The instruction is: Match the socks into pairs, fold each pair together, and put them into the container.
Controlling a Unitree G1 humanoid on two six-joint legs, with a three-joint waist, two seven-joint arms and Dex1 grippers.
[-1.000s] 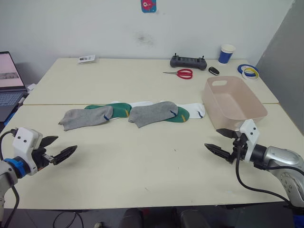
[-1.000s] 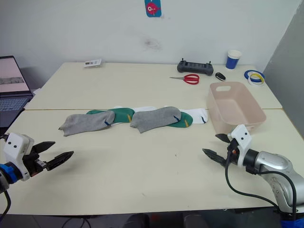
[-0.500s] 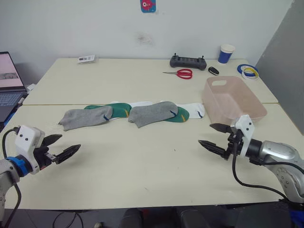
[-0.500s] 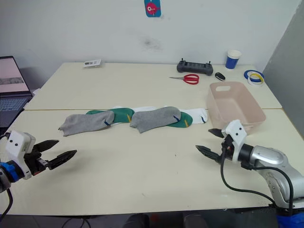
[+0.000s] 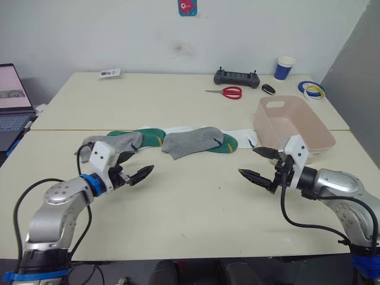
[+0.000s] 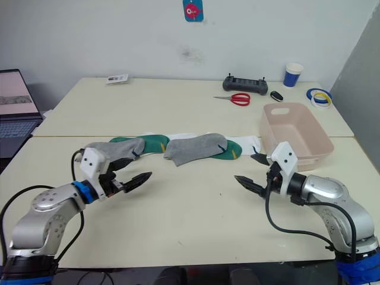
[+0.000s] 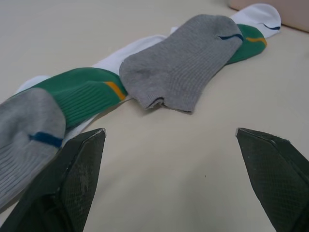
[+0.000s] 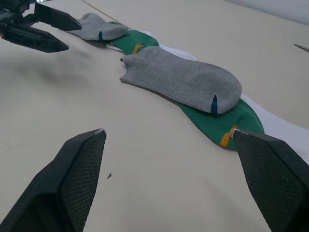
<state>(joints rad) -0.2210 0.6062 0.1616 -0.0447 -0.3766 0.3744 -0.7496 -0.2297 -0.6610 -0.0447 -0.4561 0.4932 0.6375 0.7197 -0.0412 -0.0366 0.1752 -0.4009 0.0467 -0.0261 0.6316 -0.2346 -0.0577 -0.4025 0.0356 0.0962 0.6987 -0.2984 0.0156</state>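
The socks (image 5: 172, 141) lie in an overlapping row across the middle of the surface (image 5: 196, 202), just left of the tub (image 5: 294, 127). One grey sock (image 5: 195, 141) sits on top at the centre. The other grey sock (image 5: 122, 142) is at the left end, and green (image 5: 151, 136) and white (image 5: 244, 138) ones show beneath. They look light, limp and soft. They should drape when lifted, so a pinch at a cuff or toe edge that lies free of its neighbours seems best.

The left gripper (image 5: 134, 173) has swung in from the near left edge since a second ago. It now hangs spread just in front of the left grey sock. The right gripper (image 5: 263, 167) has also come in from the right. It is spread, near the tub's front corner and short of the white toe. The socks and tub have not moved.
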